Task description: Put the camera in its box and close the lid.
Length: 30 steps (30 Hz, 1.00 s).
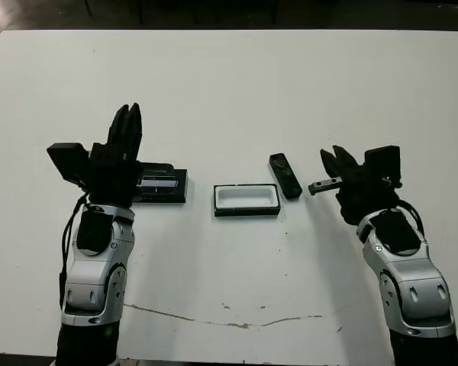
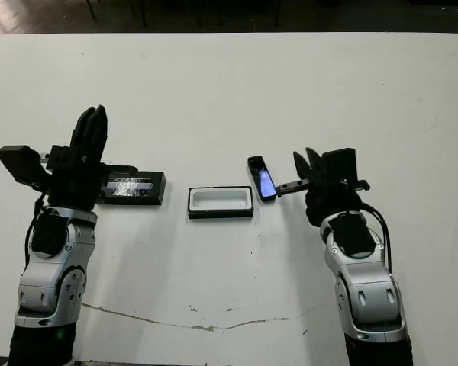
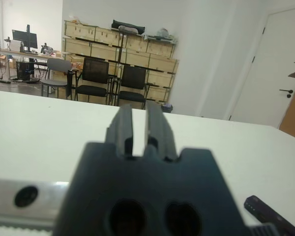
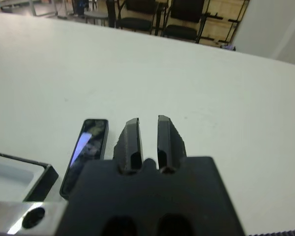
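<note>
Black, slim bar-shaped camera (image 1: 285, 175) lies just right of the white-lined box (image 1: 246, 200), angled lengthwise away; the right gripper (image 4: 148, 135), nearer, empty, jaws narrowly parted.

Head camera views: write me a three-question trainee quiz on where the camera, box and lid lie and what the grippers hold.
1. True or false: the camera already lies inside the box.
2. Which thing lies nearest the left gripper? A) the lid B) the box C) the camera
3. Fill in: the right gripper holds ____.

Key
1. False: the camera lies on the table just beside the box, on the right gripper's side, and the white-lined box is empty.
2. A: the lid lies flat beside the left arm.
3. Nothing: its fingers stand slightly apart with only a narrow, empty gap between them.
</note>
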Each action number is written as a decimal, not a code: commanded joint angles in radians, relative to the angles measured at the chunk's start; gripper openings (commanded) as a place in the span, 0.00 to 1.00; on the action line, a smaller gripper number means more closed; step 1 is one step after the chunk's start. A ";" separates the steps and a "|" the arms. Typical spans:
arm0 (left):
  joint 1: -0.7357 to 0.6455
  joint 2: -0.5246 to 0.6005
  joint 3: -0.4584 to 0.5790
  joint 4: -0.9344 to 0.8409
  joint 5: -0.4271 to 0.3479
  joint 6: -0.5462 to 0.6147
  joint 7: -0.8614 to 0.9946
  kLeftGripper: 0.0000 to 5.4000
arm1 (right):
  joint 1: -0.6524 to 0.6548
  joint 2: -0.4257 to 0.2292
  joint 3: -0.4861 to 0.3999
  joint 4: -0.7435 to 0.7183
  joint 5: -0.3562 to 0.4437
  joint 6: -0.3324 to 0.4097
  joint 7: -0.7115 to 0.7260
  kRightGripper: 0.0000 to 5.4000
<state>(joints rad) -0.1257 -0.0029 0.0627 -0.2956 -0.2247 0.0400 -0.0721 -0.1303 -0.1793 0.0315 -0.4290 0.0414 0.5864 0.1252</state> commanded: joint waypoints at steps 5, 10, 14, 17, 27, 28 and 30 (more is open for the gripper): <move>0.025 0.018 0.000 0.007 0.010 0.020 -0.006 0.01 | 0.002 -0.024 0.036 0.005 -0.018 0.074 0.017 0.00; 0.028 0.017 -0.003 0.003 0.020 0.022 -0.001 0.01 | 0.007 -0.033 0.058 -0.004 -0.024 0.083 0.030 0.00; 0.029 0.016 -0.001 0.000 0.017 0.025 -0.006 0.01 | 0.007 -0.038 0.073 -0.020 -0.029 0.104 0.036 0.00; 0.029 0.014 -0.002 -0.004 0.021 0.030 0.000 0.01 | 0.003 -0.044 0.083 -0.034 -0.030 0.129 0.041 0.00; 0.023 0.017 0.002 0.004 0.020 0.028 -0.007 0.00 | -0.010 -0.046 0.083 -0.073 -0.021 0.175 0.056 0.14; 0.023 0.017 0.002 0.003 0.021 0.030 -0.006 0.00 | -0.011 -0.045 0.081 -0.075 -0.019 0.178 0.056 0.19; 0.023 0.017 0.002 0.002 0.022 0.031 -0.005 0.00 | -0.011 -0.044 0.077 -0.077 -0.011 0.179 0.061 0.26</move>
<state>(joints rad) -0.1183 -0.0003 0.0599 -0.3009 -0.2081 0.0542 -0.0769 -0.1458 -0.2192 0.1139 -0.5038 0.0223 0.7410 0.1790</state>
